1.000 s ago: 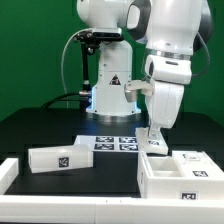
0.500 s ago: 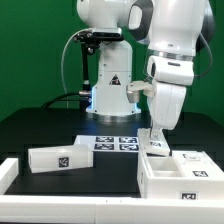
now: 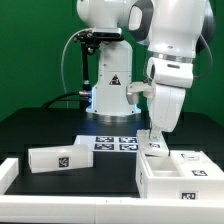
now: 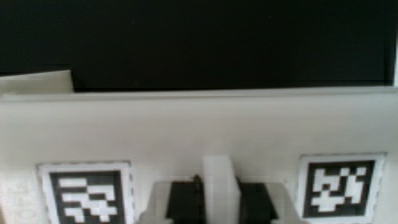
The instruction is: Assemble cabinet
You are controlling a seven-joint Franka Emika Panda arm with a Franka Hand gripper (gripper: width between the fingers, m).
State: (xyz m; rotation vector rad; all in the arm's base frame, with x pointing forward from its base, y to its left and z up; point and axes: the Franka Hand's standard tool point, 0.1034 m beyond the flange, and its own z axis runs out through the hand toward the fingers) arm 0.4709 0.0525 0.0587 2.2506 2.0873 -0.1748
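The gripper (image 3: pixel 153 141) hangs low over the far corner of the cabinet body (image 3: pixel 172 180), which stands at the exterior view's right, just beside the marker board (image 3: pixel 114 144). Its jaws are closed on a thin white panel. The likely risk is a small misalignment: a finger could land on the wall edge and push or tip the body. A second white part (image 3: pixel 60 157) lies well apart, at the exterior view's left.
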